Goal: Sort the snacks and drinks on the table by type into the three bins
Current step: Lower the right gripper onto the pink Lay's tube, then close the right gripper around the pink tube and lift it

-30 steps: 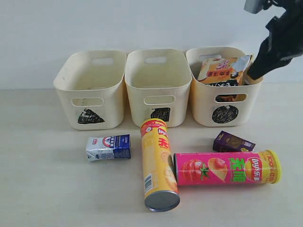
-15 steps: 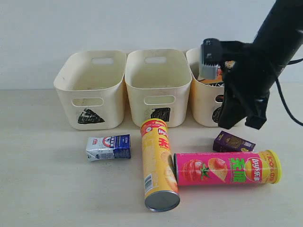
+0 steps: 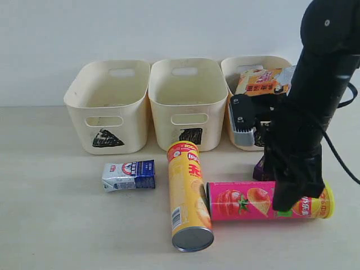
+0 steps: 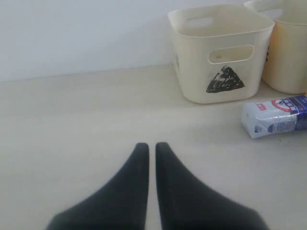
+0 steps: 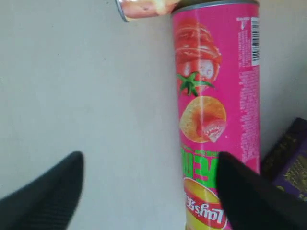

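Pink tomato chip tube is lying near the front right corner of the table, long axis parallel to the front edge. The right gripper is hovering over it, jaws spread wide across that axis, tube sitting off-centre toward one finger. The left gripper, clenched empty, is resting toward the left edge.

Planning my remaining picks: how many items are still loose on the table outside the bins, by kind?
Chip tubes: 2 (yellow-orange tube, pink tube)
Drink cartons: 2 (white-and-blue carton, purple carton)
Total: 4
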